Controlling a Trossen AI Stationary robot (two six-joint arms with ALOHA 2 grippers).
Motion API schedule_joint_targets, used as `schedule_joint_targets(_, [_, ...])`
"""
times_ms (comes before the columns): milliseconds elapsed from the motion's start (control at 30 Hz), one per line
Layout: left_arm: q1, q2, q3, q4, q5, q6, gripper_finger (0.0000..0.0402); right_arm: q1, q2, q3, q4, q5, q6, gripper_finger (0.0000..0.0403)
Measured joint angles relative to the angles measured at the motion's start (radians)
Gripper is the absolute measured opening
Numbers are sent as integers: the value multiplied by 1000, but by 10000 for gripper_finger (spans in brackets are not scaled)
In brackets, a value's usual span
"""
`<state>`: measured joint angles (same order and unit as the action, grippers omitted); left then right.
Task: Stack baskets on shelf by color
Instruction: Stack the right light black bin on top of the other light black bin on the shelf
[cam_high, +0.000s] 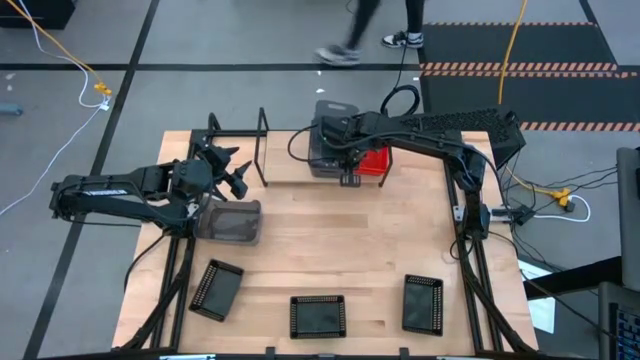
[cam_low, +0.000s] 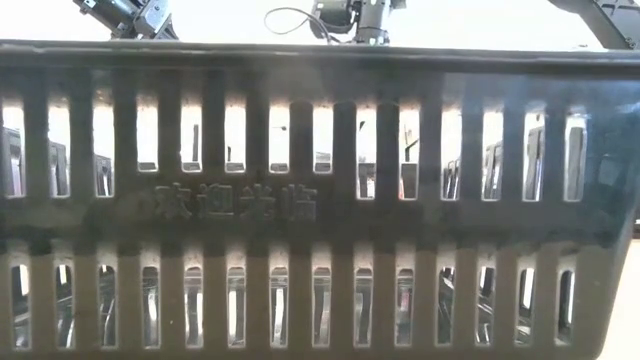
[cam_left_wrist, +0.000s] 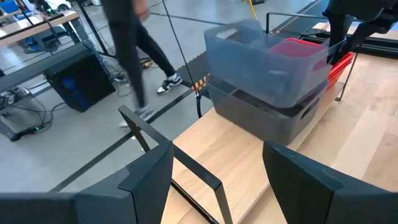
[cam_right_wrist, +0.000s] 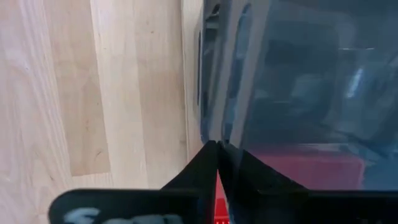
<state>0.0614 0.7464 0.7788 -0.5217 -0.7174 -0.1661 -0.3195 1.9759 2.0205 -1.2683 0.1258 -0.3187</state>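
Observation:
My right gripper (cam_high: 346, 160) is shut on a pale grey basket (cam_left_wrist: 264, 59) over the far middle of the table. That basket tilts above a darker grey basket (cam_left_wrist: 267, 118) on the shelf (cam_high: 262, 148), with red baskets (cam_high: 374, 160) beside them. My left gripper (cam_left_wrist: 217, 149) is open, holds nothing, and hovers above the shelf's left end (cam_high: 228, 172). Another grey basket (cam_high: 232, 222) rests on its base on the table beside the left arm. Three black baskets (cam_high: 216, 290) (cam_high: 318, 316) (cam_high: 422, 303) stand along the near edge. My right gripper pinches the pale grey basket's side wall at its rim (cam_right_wrist: 217, 118), the wall between the two shut fingers (cam_right_wrist: 199, 165). The fingers come from above, pointing down. The basket hangs tilted, its lower end (cam_left_wrist: 249, 93) in the darker grey basket's mouth.
A black basket's slotted wall (cam_low: 320, 200) fills the low view and hides the table behind it. The shelf's thin black uprights (cam_left_wrist: 205, 174) stand just ahead of my left fingers. A person's legs (cam_left_wrist: 134, 56) pass on the floor beyond the far edge. Bare wood (cam_high: 350, 240) lies mid-table.

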Motion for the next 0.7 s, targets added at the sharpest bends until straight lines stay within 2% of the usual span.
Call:
schedule_joint_targets(467, [0,0,0,-1,0,4,250,0,0,0,52,7,-70,111])
schedule_joint_targets(700, [0,0,0,-11,0,5,250,6,-8,0,29,113,-55,129])
